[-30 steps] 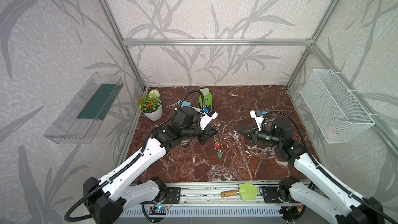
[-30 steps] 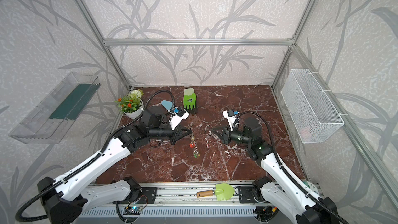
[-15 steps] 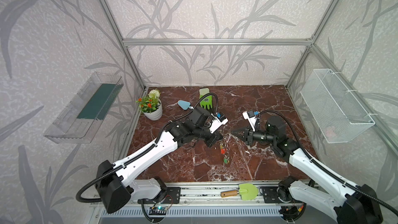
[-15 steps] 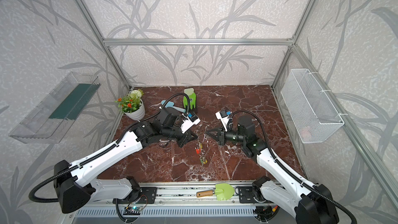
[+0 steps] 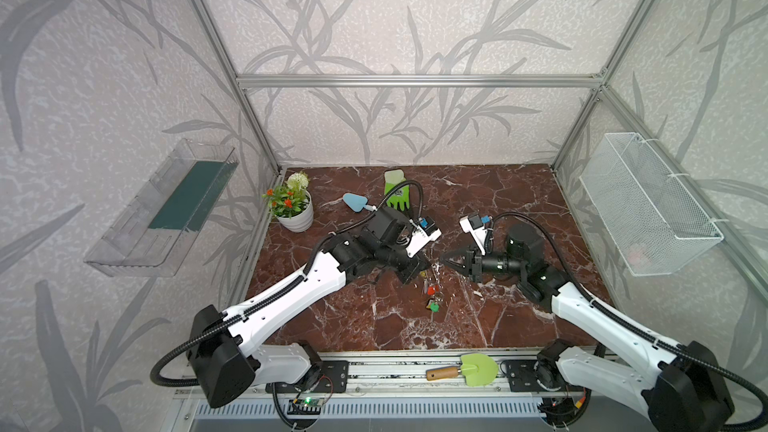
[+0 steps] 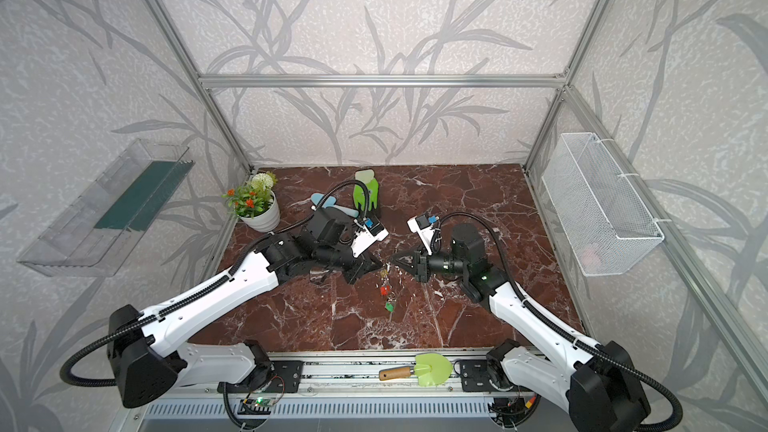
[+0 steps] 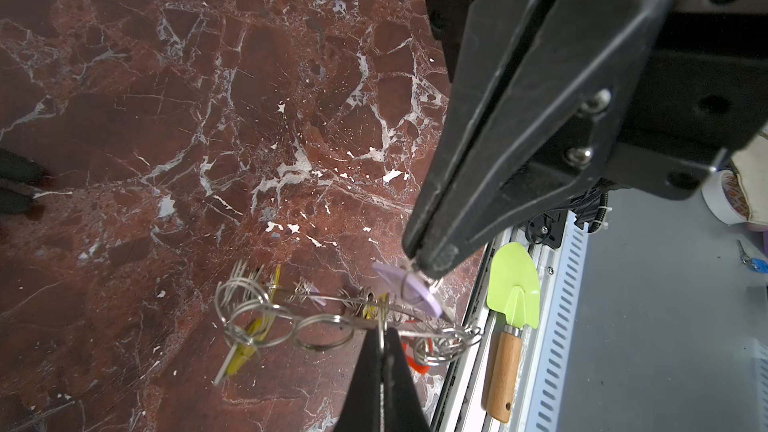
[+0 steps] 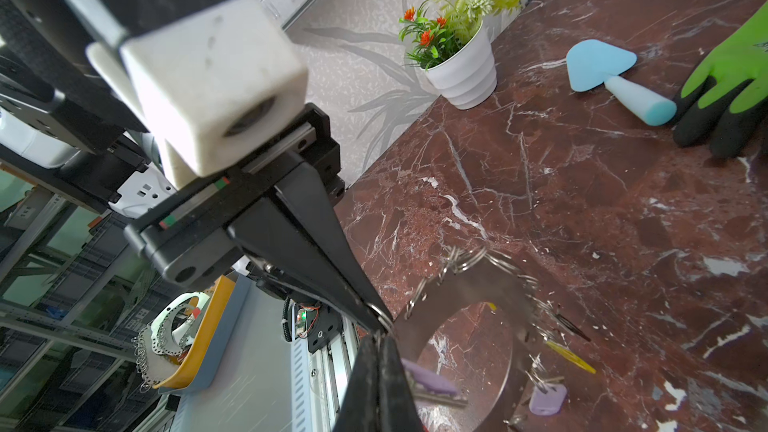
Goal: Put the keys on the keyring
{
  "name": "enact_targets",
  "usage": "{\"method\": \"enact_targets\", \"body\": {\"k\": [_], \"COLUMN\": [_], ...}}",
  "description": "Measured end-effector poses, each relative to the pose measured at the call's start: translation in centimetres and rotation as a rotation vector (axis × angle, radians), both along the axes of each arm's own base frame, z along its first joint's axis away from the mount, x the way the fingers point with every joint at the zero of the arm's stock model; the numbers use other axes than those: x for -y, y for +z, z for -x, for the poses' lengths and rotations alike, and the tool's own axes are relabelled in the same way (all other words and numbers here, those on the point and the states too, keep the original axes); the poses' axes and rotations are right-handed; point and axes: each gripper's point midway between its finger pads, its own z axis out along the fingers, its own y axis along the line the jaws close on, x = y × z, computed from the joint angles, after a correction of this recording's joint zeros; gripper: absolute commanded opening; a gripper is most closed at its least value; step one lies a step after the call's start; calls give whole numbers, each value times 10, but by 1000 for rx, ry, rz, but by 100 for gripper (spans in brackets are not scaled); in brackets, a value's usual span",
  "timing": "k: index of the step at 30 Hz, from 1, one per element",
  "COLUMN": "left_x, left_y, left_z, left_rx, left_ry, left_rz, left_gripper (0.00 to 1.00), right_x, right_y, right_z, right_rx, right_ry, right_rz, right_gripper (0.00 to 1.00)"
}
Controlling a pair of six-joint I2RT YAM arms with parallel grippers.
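Both stretched inward, level: R gripper pinches lilac key, L gripper clamps keyring.

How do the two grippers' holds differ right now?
The right gripper pinches a lilac plastic key tag by its small ring; the left gripper clamps the rim of the large flat grey metal keyring. In both top views the left gripper reaches in from the left, the right gripper from the right. Both have jaws shut, tips almost meeting.

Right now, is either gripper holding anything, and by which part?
The left gripper pinches the keyring at its rim. The right gripper pinches the lilac key by its small split ring. Both are shut.
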Motion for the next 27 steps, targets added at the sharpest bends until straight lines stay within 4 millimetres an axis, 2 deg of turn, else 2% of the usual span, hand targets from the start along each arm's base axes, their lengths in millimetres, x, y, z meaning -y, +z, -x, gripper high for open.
{"method": "enact_targets", "body": {"k": [7, 27], "left_x": [1, 2], "left_y": [-6, -6], "left_z": [-1, 0], "left_rx": [-12, -11], "left_ry": [1, -5], "left_rz": [-14, -14], "left_gripper": [0, 0], "right_x": [-3, -5], "right_y": [-1, -9], "right_z": [1, -5], "right_rx": [2, -13], "right_ry": [10, -26], "right_rz": [-2, 30], "right_gripper": [0, 0]}}
